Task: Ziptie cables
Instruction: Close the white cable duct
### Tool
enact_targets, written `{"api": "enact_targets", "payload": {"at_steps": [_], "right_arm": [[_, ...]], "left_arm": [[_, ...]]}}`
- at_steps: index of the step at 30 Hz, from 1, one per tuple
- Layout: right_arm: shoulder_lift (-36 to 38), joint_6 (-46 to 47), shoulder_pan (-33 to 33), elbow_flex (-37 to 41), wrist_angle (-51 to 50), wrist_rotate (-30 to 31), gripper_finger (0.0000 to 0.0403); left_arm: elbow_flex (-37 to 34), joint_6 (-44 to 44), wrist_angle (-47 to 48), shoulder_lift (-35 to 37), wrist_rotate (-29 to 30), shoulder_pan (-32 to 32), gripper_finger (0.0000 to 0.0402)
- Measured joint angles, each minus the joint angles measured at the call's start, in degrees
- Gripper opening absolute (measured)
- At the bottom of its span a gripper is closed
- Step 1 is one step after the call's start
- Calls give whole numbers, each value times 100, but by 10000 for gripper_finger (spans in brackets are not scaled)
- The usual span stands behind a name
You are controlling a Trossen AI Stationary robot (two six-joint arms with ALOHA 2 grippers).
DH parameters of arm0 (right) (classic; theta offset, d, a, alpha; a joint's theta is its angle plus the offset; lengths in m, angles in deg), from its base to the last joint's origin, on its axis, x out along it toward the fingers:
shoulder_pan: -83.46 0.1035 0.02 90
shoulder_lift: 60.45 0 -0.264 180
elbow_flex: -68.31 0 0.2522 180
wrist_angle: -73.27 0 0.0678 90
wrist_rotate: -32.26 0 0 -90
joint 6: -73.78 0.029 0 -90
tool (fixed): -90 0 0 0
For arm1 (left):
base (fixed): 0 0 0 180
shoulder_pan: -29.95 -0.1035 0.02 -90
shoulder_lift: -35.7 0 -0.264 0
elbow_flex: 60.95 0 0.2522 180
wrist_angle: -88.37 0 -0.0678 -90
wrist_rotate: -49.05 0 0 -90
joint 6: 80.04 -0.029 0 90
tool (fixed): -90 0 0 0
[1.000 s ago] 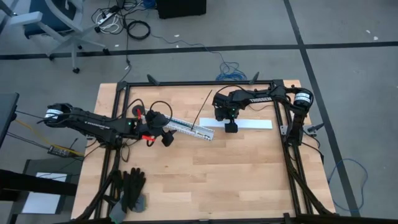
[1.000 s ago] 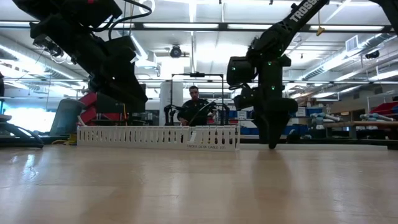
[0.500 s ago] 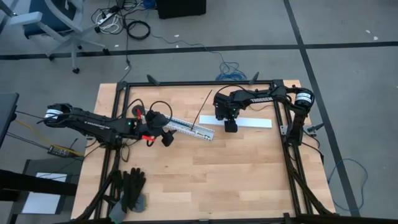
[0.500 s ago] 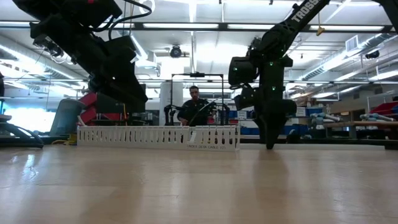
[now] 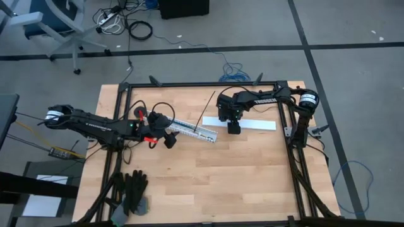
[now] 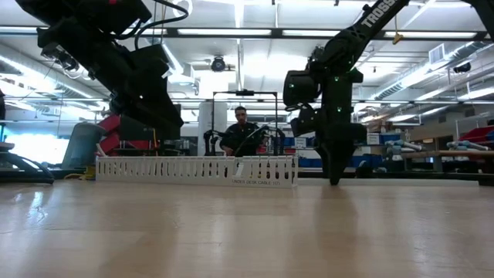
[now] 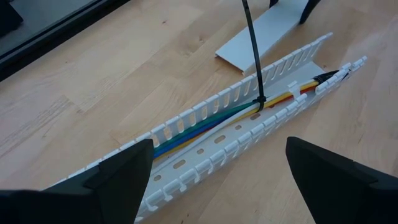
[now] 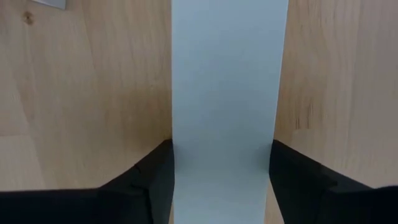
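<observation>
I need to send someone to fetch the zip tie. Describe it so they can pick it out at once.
Find the long white slotted channel lying on the wooden table ahead of the left gripper. Coloured cables run along its inside. The zip tie is the thin black strap looped around them, its long tail sticking up out of the channel; the cables lie flat and are coloured.

cables (image 7: 205, 121) in channel (image 7: 236, 146), cover (image 5: 257, 125) right

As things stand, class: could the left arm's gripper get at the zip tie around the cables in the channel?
Probably yes. The left gripper is open, poised over the channel, whose top is uncovered. The zip tie stands up from the cables, with nothing between. The right gripper is occupied at the flat white cover strip.
</observation>
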Motion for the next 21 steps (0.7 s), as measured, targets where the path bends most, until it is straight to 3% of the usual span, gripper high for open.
{"api": "enact_targets", "payload": {"at_steps": [21], "right_arm": [[-35, 20, 0, -262, -111, 17, 201]], "left_arm": [[2, 0, 2, 0, 0, 0, 343]]}}
